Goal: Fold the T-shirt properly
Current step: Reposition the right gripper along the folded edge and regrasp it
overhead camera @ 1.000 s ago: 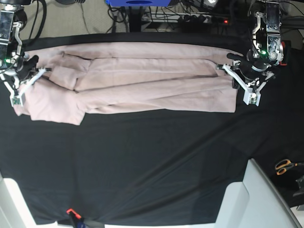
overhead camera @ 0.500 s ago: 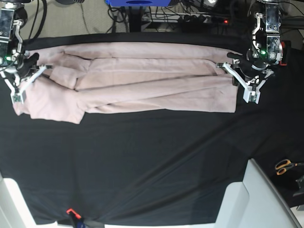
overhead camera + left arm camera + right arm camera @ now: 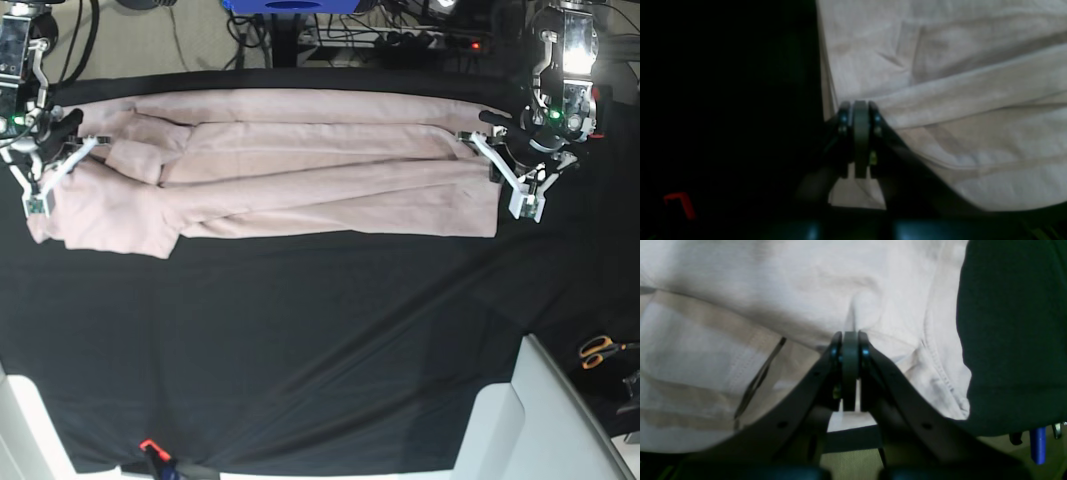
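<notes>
Basically both grippers, left (image 3: pixel 497 165) at frame right and right (image 3: pixel 68 158) at frame left, pinch the T-shirt (image 3: pixel 300 165) ends closed; next, let go with the right.

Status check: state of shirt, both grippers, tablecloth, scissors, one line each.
T-shirt: folded lengthwise into a long band, lying across the far part of the table, creased.
Left gripper: shut on the T-shirt's edge.
Right gripper: shut on the T-shirt, pinching up a small ridge.
Black tablecloth: spread flat, a few wrinkles.
Scissors: lying off the cloth, untouched.
</notes>
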Controlling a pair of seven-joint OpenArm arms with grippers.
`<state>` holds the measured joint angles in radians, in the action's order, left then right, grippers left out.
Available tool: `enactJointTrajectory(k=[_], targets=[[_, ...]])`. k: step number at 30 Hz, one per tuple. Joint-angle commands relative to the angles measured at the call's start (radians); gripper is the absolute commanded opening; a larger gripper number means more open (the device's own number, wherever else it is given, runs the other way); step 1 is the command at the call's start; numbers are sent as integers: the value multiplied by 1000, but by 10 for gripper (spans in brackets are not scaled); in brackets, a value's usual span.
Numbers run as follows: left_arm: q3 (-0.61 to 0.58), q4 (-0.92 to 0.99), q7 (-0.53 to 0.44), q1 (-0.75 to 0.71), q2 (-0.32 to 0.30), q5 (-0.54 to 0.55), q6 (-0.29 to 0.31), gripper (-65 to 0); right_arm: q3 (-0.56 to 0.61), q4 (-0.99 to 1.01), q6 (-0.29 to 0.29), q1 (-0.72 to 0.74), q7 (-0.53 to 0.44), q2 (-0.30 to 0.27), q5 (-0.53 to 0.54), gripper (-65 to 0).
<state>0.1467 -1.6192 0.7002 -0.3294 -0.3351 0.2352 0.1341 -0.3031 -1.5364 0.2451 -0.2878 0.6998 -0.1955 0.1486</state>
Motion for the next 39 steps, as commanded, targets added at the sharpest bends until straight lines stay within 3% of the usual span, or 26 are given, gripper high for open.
enactJointTrajectory(k=[1,6,14,16,22,24,26,29,32,36,39], targets=[[8,-14,-14,5,-12,-3,-3,-650,-5,-13,-7,8,-15,-15,-7,-650],[3,-14,-14,6,-12,-3,-3,-650,-6,-11,-7,8,-21,-5,-100,-650],[-2,-14,-14,6,-6,-3,-3,-650,-8,-14,-7,8,-15,17,-109,-644],[-2,-14,-14,6,-8,-3,-3,-650,-11,-23,-7,8,-15,18,-108,-591],[-2,-16,-14,-1,-9,-3,-3,-650,-166,-98,3,35,-15,80,-108,-305],[-3,-16,-14,0,-8,-3,-3,-650,-173,-112,6,66,-15,74,-108,-281],[-3,-16,-14,0,-8,-3,-3,-650,-172,-85,53,127,-15,60,-108,-279],[-3,-16,-14,2,-6,-3,-3,-650,-175,-5,175,229,-15,51,-111,-279],[-3,-14,-14,2,-6,-3,-3,-650,-160,109,241,324,-13,12,-113,-279],[-3,-14,-14,2,-6,-3,-3,-650,-29,316,241,424,-24,-49,-113,-279],[-3,-14,-14,2,-6,-3,-3,-650,-3,435,241,483,-65,-63,-113,-281]])
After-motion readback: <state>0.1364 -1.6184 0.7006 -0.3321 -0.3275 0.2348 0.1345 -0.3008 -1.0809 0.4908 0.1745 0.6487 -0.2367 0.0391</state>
